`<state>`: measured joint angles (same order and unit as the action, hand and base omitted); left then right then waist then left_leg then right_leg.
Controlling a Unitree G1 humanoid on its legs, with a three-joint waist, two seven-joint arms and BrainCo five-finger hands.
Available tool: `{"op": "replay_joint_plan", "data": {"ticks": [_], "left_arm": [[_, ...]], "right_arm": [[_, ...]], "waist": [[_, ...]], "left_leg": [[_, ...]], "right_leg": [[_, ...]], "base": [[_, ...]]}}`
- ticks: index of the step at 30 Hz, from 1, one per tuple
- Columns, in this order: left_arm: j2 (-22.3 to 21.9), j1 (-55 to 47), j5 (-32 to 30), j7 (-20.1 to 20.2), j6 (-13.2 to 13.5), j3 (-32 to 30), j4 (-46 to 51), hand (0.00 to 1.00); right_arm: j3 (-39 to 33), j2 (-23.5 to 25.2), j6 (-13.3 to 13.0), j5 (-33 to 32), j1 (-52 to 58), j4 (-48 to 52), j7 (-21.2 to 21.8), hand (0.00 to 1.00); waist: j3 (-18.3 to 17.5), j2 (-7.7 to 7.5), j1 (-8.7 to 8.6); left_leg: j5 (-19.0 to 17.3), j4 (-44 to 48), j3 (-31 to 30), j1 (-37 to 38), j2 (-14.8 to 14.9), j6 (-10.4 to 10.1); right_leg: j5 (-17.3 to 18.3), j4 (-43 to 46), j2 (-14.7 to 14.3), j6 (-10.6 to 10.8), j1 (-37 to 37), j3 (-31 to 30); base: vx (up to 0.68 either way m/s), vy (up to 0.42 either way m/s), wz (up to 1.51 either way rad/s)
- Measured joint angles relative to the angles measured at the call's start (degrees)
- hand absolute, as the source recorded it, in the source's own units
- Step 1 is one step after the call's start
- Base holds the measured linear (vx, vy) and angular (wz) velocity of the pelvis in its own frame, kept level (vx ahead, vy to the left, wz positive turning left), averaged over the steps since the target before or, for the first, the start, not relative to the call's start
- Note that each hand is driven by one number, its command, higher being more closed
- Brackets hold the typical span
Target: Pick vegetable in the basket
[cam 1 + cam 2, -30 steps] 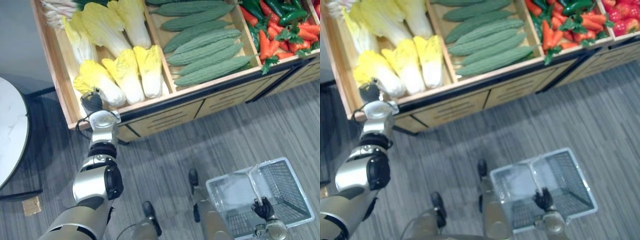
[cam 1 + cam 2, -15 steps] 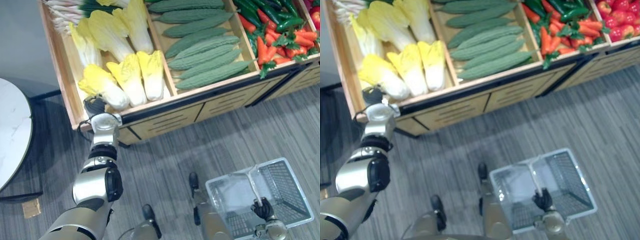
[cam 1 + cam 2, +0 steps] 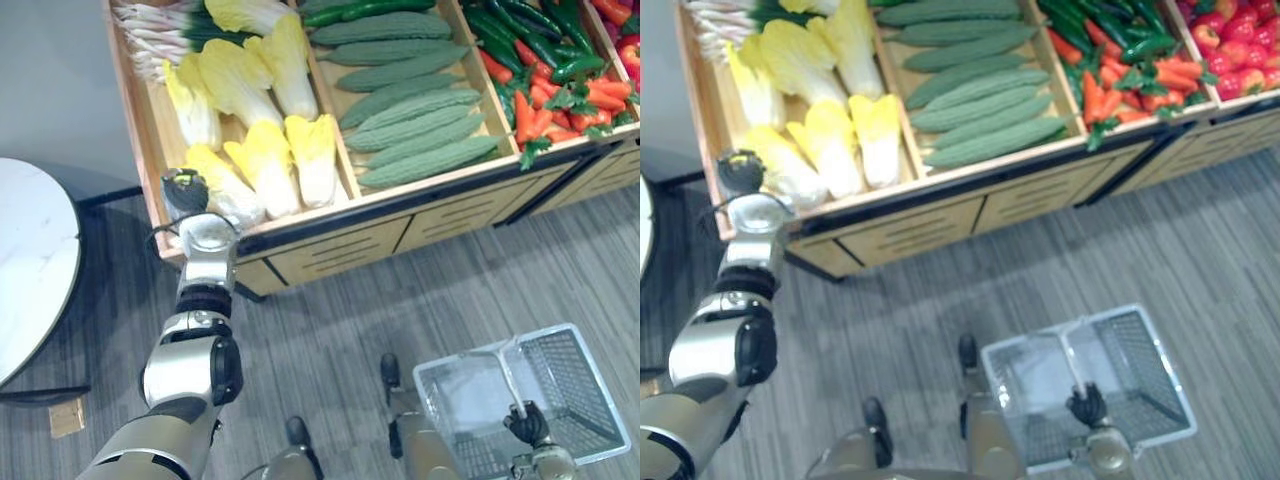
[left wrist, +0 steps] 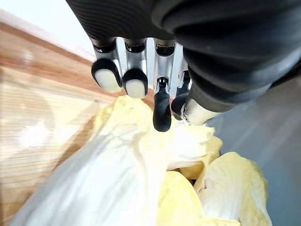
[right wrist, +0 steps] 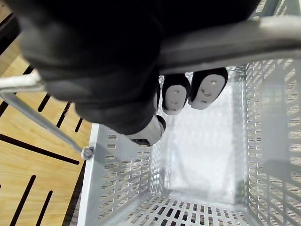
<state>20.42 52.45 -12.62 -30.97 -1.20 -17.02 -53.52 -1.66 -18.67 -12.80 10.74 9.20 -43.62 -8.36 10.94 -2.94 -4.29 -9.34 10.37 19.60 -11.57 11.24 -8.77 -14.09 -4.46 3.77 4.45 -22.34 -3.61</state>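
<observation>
Reach step: left hand [image 3: 183, 190] fingers [image 4: 135, 84] curled, slightly apart, over the front cabbage [image 3: 228, 193] in the wooden bin [image 3: 137, 120], seemingly not yet gripping; next close round it, then carry to the empty basket [image 3: 572, 370] that the right hand [image 3: 526, 424] grips.

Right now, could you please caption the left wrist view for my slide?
Left hand, fingers curled, poised over a yellow-white cabbage in the wooden crate.

I can read no writing, label or number here, neither on the wooden stand [image 3: 330, 235] nor on the basket [image 3: 578, 380] at lower right.
</observation>
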Motion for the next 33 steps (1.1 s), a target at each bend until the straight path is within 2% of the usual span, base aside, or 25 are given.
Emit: {"op": "replay_joint_plan", "data": {"ticks": [6,8,10,14,20,24,29,33], "left_arm": [[-0.3,-0.4,0.3,-0.2,1.1,0.1,1.2,0.00],[-1.5,-0.6,1.7,-0.4,1.6,-0.5,1.6,0.00],[-3.8,-1.2,6.5,-0.5,2.0,-1.8,1.6,0.00],[-7.2,-1.3,12.1,-0.4,2.1,-3.7,1.0,0.00],[-10.7,-1.3,12.6,-0.2,2.5,-3.6,0.9,0.00],[-11.9,-1.3,15.4,-0.3,3.3,-1.5,1.1,0.00],[-13.9,-2.2,13.1,-4.2,3.6,3.5,9.2,0.00],[-15.9,-3.9,9.0,-7.1,3.9,6.7,16.1,0.00]], "right_arm": [[-0.3,0.4,0.0,0.1,0.0,0.0,-0.2,1.00],[-0.3,0.8,0.0,0.2,0.0,0.0,-0.5,1.00],[-0.5,1.2,0.1,0.3,0.0,0.0,-0.8,1.00],[-1.6,1.8,0.1,0.4,0.0,0.0,-0.9,1.00],[-2.5,1.9,0.3,0.4,0.0,0.0,-0.8,1.00],[-2.5,1.9,0.7,0.4,0.1,0.0,-0.8,1.00],[-2.5,1.9,0.7,0.3,0.1,0.1,-1.0,1.00],[-2.5,1.9,0.5,0.3,0.1,0.2,-1.2,1.00]], "waist": [[-0.1,0.12,-0.01],[-0.1,0.11,-0.04],[-0.1,0.11,0.07],[-0.1,0.11,0.01],[-0.1,0.11,-0.14],[0.0,0.14,-0.02],[0.1,0.09,-0.04],[0.2,0.10,-0.03]], "left_leg": [[0.0,-0.1,0.0,0.7,0.0,0.0],[0.0,-0.1,-0.1,0.8,-0.1,0.0],[0.0,-0.1,-0.2,0.8,-0.1,0.0],[0.1,-0.2,-0.3,0.8,-0.1,0.1],[0.1,-0.3,-0.1,1.0,-0.2,0.1],[0.1,-0.8,-0.2,2.0,-0.3,0.1],[0.2,-1.3,-0.5,2.1,-0.6,0.2],[0.2,-1.4,-0.4,2.4,-0.7,0.2]], "right_leg": [[0.0,0.0,0.0,0.0,0.8,0.1],[0.0,0.0,0.1,0.0,0.9,0.1],[0.0,0.0,0.2,0.0,1.0,0.2],[0.0,0.0,0.2,0.0,1.0,0.3],[0.0,0.0,0.1,0.0,1.0,0.1],[0.0,-0.6,0.2,0.0,2.4,0.2],[0.0,-0.9,0.4,0.0,2.4,0.4],[0.0,-0.9,0.4,0.0,2.5,0.3]], "base": [[0.00,0.000,0.00],[-0.01,-0.004,0.02],[-0.01,-0.005,0.02],[0.00,0.000,0.00],[0.00,0.000,0.00],[0.00,0.000,0.00],[0.00,-0.005,0.03],[0.00,-0.003,-0.02]]}}
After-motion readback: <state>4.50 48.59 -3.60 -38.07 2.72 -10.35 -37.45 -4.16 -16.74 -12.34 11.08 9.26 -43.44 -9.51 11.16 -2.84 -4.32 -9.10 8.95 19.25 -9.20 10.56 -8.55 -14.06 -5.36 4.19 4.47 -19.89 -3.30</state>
